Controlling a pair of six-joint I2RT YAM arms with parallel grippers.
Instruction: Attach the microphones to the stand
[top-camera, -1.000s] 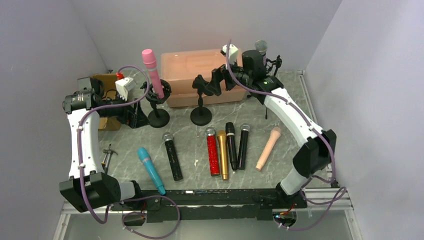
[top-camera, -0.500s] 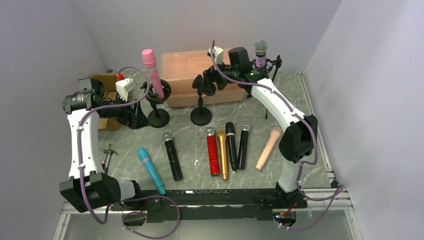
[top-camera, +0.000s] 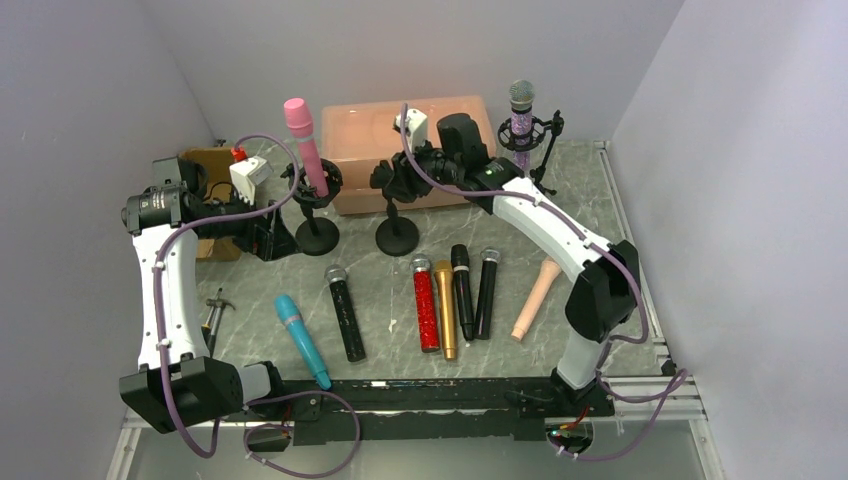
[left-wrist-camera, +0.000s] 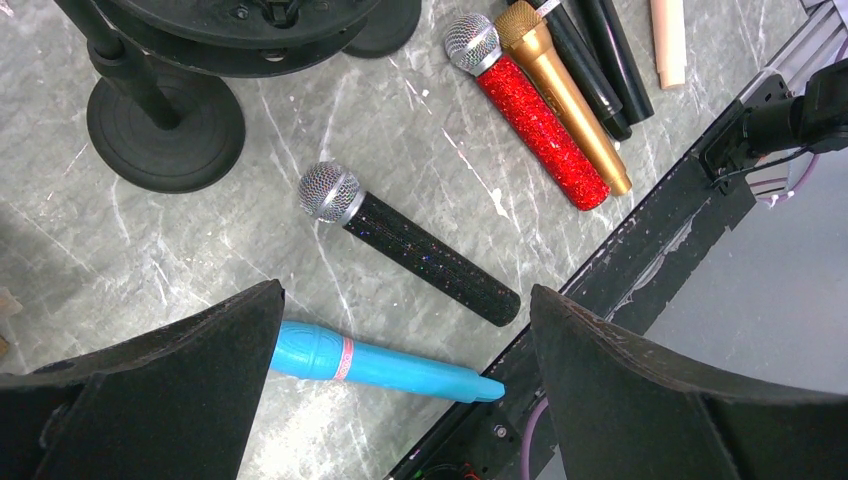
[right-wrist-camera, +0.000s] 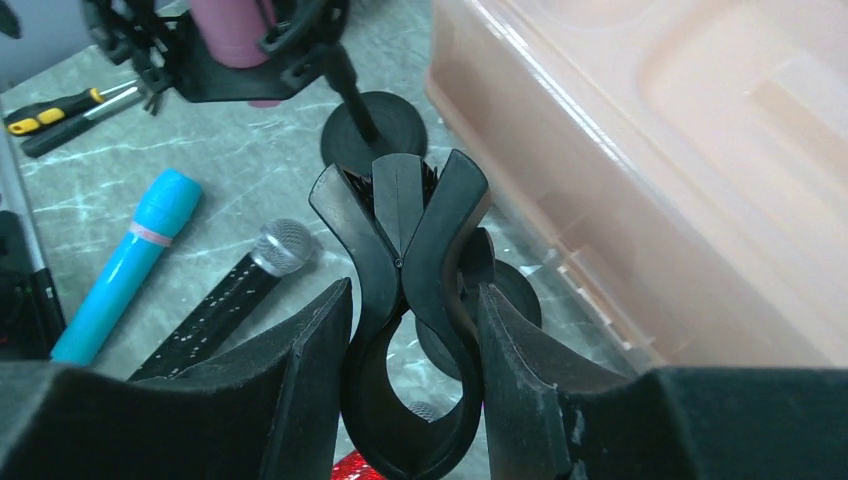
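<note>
Top external view, starting at my left: the left gripper (top-camera: 268, 235) hangs just beside the left stand (top-camera: 317, 237), jaws spread wide and holding nothing. That stand carries the pink microphone (top-camera: 304, 148) upright in its cradle. On the table in front lie the teal microphone (top-camera: 301, 341) and the black glitter microphone (left-wrist-camera: 410, 245); the left wrist view shows both directly beneath the open fingers, neither touched.

At the centre stands the middle stand (top-camera: 397, 236). Its empty clip (right-wrist-camera: 400, 215) sits between the fingers of the right gripper (right-wrist-camera: 412, 300). From the right wrist view the pads look pressed against both sides of the clip, so I judge it clamped there, though a hair of gap would be hard to see. Behind it is the peach bin (top-camera: 440, 125).

Further right, the red glitter microphone (top-camera: 426, 306), the gold microphone (top-camera: 446, 312) and two black microphones (top-camera: 473, 292) lie side by side, touching or nearly so. The peach microphone (top-camera: 537, 296) lies apart from them. At the far right the purple glitter microphone (top-camera: 520, 118) stands mounted in the rear stand (top-camera: 542, 130).

So two microphones are mounted and seven wait on the table. I read this step as steadying or turning the vacant clip. Next I would need the left arm to go down on a loose microphone, likely the black glitter one, and seat its body squarely into the clip mouth while the right arm holds the stand from tipping.
</note>
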